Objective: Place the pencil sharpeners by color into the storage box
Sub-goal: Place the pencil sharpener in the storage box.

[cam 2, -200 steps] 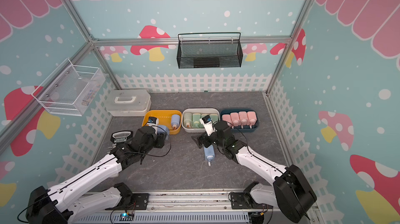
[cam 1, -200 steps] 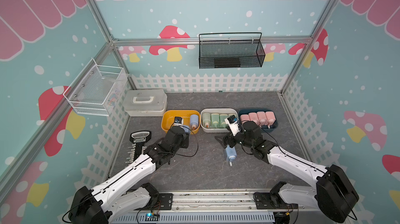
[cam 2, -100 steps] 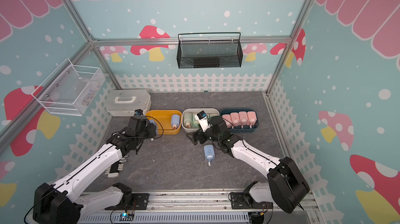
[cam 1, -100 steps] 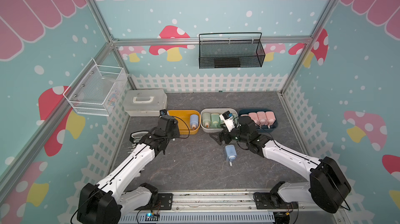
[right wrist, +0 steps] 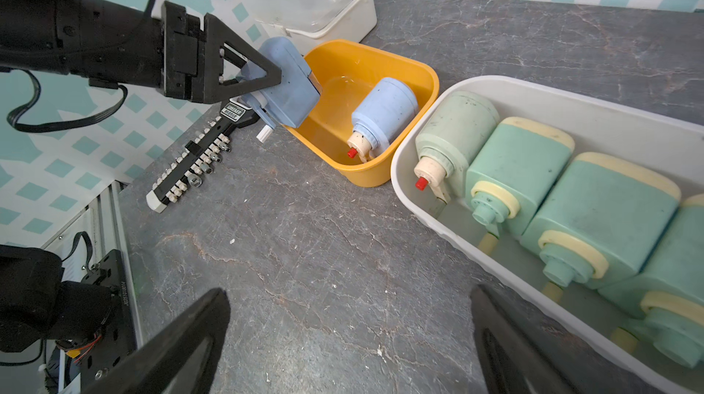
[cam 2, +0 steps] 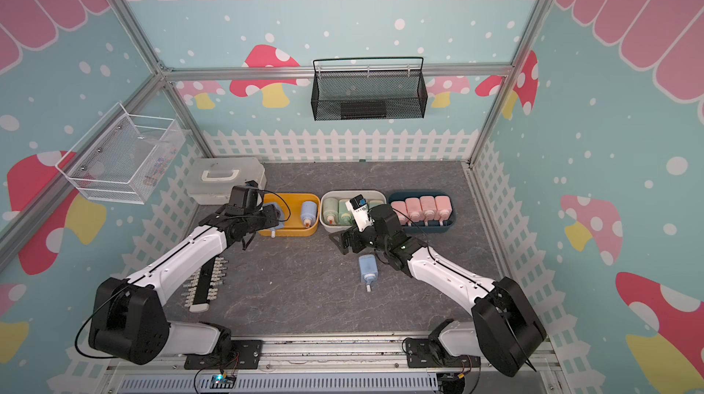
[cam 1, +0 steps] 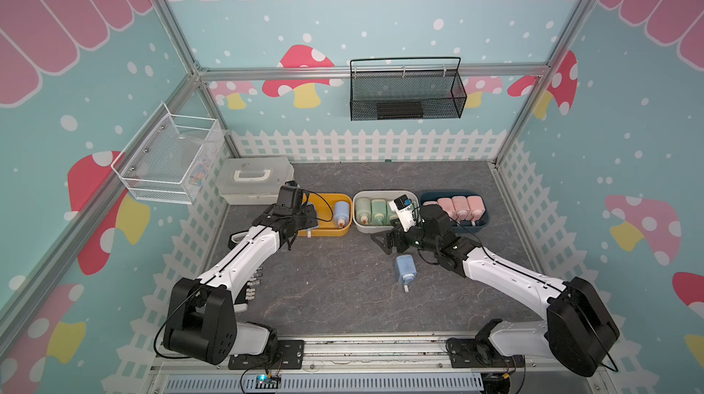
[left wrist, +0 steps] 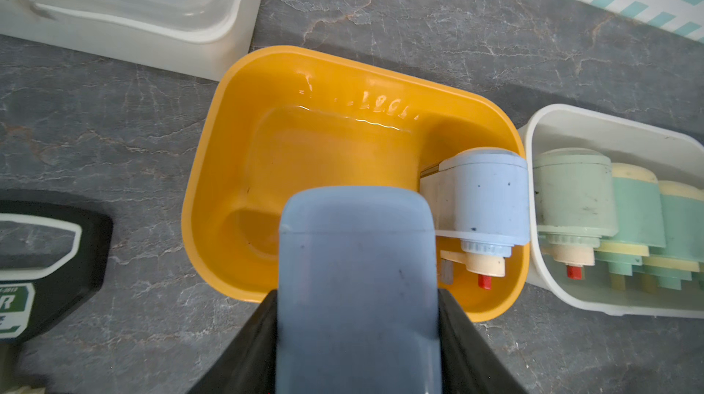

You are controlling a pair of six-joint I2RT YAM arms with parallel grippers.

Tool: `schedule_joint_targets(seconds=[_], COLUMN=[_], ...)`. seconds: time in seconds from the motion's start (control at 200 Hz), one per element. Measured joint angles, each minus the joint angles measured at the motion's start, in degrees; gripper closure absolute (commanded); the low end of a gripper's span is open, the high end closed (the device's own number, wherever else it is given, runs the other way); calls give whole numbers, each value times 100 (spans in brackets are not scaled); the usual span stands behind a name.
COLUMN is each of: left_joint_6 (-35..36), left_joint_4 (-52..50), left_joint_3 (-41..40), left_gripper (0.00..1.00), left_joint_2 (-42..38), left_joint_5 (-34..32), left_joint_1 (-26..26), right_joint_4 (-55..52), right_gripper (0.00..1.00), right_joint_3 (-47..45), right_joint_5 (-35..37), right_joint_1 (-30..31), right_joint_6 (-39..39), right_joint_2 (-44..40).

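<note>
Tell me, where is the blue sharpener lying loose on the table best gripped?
Probably across the mid-body of the blue sharpener, from above: it lies flat with two long parallel sides, and its thin crank stub points toward the robot's base.

In the left wrist view the held blue sharpener [left wrist: 356, 289] is blurred, cut off by the frame edge, and hides the yellow bin's [left wrist: 213, 167] near wall; the bar tool [left wrist: 45, 255] is cropped too; the right wrist view crops the right gripper [right wrist: 350, 293] to its fingertips; the right wrist camera [cam 1: 404, 213] hides part of the green sharpeners [cam 1: 371, 211] in both top views.
</note>
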Motion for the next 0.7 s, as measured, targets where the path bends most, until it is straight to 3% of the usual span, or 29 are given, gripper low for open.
schedule_joint_targets(seconds=[0.375,0.695], left_joint_6=[382,328], left_joint_4=[234,413], left_joint_3=[492,671], left_gripper=[100,100], left_joint_2=[800,1119], left_joint_5=[118,621], left_joint_1=[87,98], right_joint_4=[-240,-332], right_gripper=[1,1], right_joint_3=[-210,-210], right_joint_5=[557,704], right_joint_1=[0,0], right_joint_6=[85,83], right_joint_2=[-345,-455])
